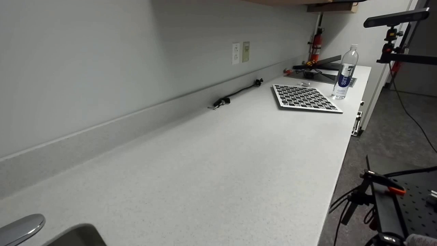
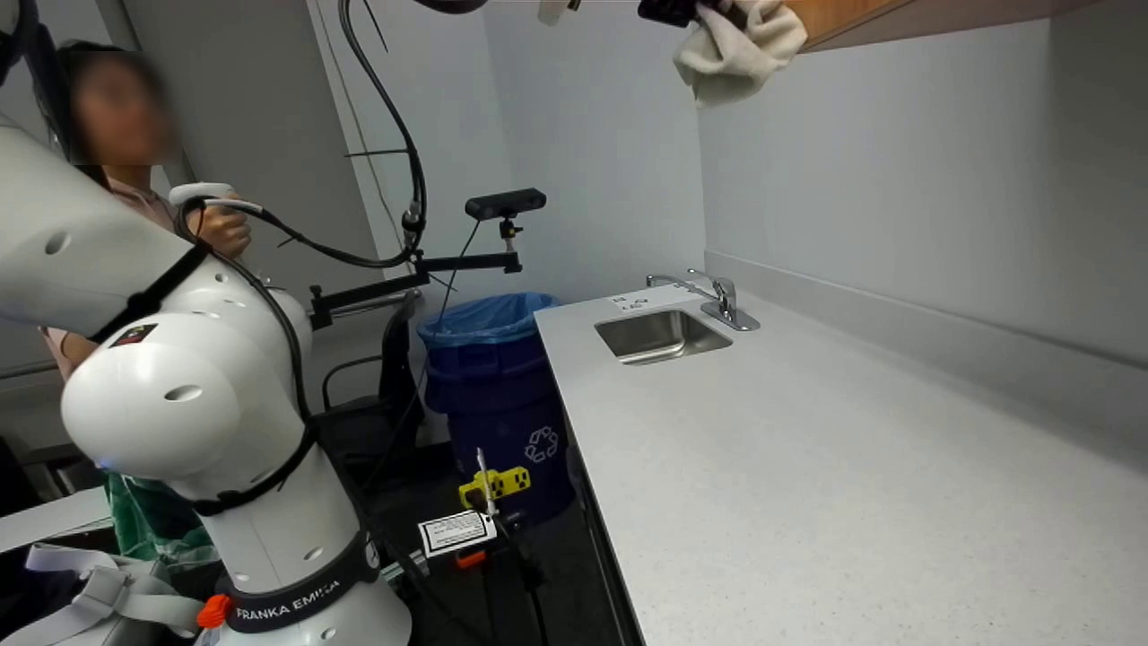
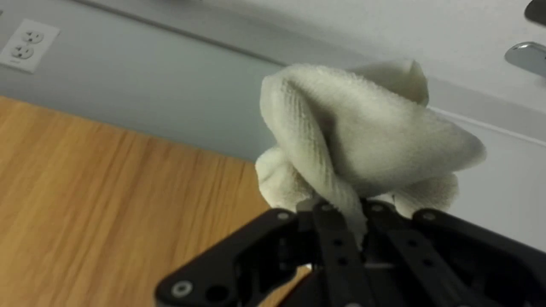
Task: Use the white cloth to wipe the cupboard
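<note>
Up near one o'clock in an exterior view, the white cloth (image 2: pixel 740 54) hangs right by the wooden cupboard (image 2: pixel 843 16); touching or not, can't tell. Wrist view: gripper (image 3: pixel 350 209) is clamped on the cloth, folds puffing out ahead, cupboard wood at eight o'clock, plain with streaky grain. Step: grasp looks done, wipe starting or about to. Next move probably calls for pressing the loose folds flat on the wood and stroking along it, grip firm; bare metal could scrape if the cloth slides aside. Below: pale speckled countertop (image 1: pixel 222 164), checkered board (image 1: pixel 305 99) and bottle (image 1: pixel 344 75) side by side toward two o'clock. Room: sink (image 2: pixel 668 336) sits just three o'clock of centre, blue bin (image 2: pixel 484 386) at eight, person (image 2: pixel 148 206) between nine and ten.
</note>
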You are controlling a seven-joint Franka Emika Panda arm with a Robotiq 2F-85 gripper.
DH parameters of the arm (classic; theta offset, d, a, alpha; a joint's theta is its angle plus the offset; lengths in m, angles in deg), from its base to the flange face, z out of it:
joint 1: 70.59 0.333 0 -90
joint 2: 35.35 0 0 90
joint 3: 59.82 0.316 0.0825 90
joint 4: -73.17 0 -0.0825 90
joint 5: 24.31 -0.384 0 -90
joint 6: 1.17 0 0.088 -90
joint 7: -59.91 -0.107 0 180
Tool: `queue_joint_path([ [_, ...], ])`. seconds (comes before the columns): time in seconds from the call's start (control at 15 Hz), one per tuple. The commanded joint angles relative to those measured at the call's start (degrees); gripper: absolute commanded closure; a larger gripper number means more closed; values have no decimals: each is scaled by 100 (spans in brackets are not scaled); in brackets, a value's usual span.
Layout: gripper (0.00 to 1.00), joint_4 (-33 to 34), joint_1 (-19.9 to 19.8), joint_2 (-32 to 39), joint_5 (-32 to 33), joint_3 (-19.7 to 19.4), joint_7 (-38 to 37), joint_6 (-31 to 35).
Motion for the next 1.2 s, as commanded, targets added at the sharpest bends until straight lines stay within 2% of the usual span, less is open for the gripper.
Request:
queue_joint_path([
  [0.0,98,14,-327,-263,367,-33,-158,649],
  [0.27,98,142,-533,64,250,-140,-263,1675],
  [0.53,98,198,-771,432,203,-53,-555,2535],
  [1.13,98,448,-1072,517,213,286,-989,3075],
])
